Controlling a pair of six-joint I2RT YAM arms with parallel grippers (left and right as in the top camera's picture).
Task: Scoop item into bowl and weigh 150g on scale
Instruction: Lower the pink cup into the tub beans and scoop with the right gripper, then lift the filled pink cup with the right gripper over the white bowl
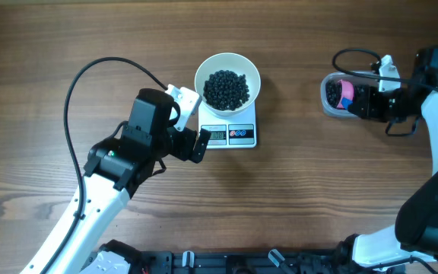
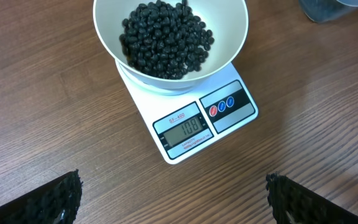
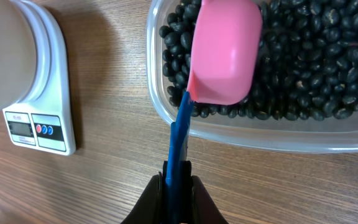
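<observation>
1. Nearest, left gripper (image 2: 176,202): one. Jaws spread wide, holding nothing, hovering over bare table (image 2: 55,106) just in front of the scale. Risk: a forward drift would nudge the scale and upset the reading.
2. Scale (image 2: 191,127): one, white, with one display and three buttons, one red and two blue. The display appears to read 108, short of the target. Risk: a full scoop could overshoot 150, and taking pellets back out is awkward.
3. Right gripper (image 3: 178,199): one. Jaws clamped tight on the thin blue handle (image 3: 179,134) of the scoop. Risk: so narrow a handle may twist in the grip and tip the load.
4. Scoop (image 3: 225,53): one, pink, its back to the camera, over the pellets in the tub. Load, if any, cannot be told.
5. Tub (image 3: 278,134): one, clear, well apart from the bowl. Risk: pellets rolling off during the long carry across the table.
6. Bowl (image 2: 232,37): one, white, seated on the scale. Risk: a knock from the scoop on its rim would shift it.
7. Pellets (image 2: 166,37): too many to count; two heaps, one in the bowl, one in the tub.
</observation>
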